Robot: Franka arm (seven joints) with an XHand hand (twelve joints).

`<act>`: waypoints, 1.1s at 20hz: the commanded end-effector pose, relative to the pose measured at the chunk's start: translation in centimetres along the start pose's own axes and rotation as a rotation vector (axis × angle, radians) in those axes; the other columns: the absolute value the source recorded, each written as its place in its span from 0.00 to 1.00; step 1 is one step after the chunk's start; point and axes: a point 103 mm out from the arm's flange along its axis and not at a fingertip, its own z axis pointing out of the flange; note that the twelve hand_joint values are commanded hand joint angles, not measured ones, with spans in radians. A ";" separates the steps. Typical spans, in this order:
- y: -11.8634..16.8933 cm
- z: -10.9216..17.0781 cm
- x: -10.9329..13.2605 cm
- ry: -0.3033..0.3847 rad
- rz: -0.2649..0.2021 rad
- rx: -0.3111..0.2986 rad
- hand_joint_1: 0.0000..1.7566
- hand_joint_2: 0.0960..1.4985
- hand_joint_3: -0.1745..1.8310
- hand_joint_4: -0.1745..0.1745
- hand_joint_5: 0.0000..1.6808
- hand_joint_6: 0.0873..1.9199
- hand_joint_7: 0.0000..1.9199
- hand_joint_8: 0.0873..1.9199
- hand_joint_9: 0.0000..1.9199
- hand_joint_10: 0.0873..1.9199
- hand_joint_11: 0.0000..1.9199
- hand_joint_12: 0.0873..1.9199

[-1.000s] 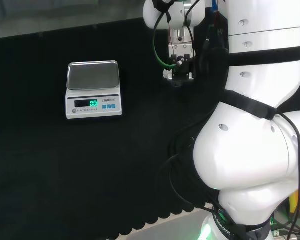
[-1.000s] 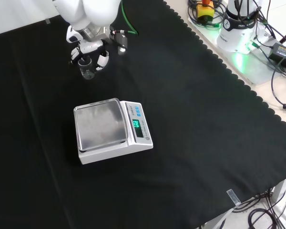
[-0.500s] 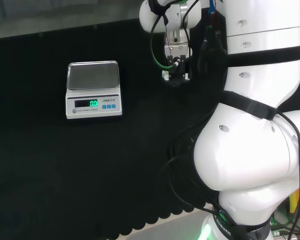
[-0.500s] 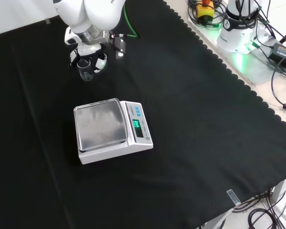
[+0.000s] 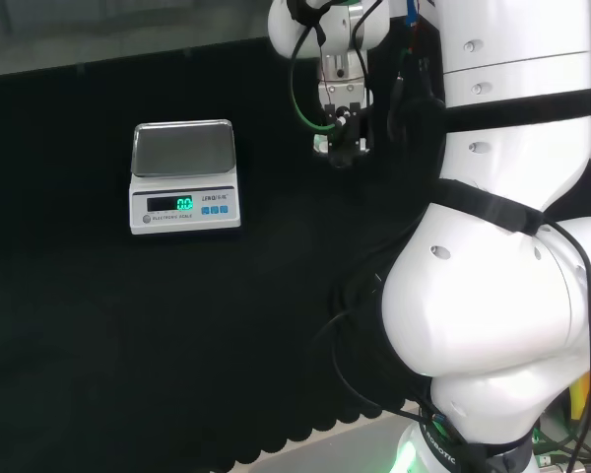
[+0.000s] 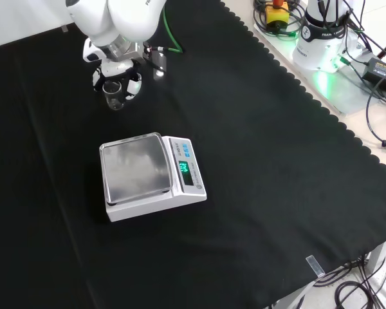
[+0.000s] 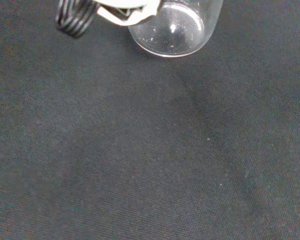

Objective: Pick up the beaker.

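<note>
You have the hand [image 6: 118, 82] curled around the beaker [image 6: 114, 95], which is at the far left of the bench [image 6: 257, 161] in the front view, beyond the scale [image 6: 150, 176]; I judge the grasp made and the lift barely begun.

- Black cloth [image 6: 264, 161] with a scalloped edge covers the bench
- Pale bench top [image 6: 373, 38] beyond the edge, strewn with cables [image 6: 379, 55]
- Green light glows there
</note>
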 end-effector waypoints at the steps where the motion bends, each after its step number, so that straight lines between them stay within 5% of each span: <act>1: -0.4 -1.1 0.4 0.015 -0.020 0.002 0.65 0.47 0.49 0.00 0.34 0.29 0.51 0.47 0.60 0.39 0.62 0.45; 11: -1.7 -3.2 0.5 0.023 -0.047 -0.022 0.64 0.47 0.49 0.00 0.34 0.30 0.52 0.48 0.61 0.39 0.62 0.45; 22: -6.6 -11.2 2.2 0.011 -0.106 -0.079 0.63 0.46 0.50 0.00 0.34 0.31 0.53 0.47 0.62 0.37 0.62 0.46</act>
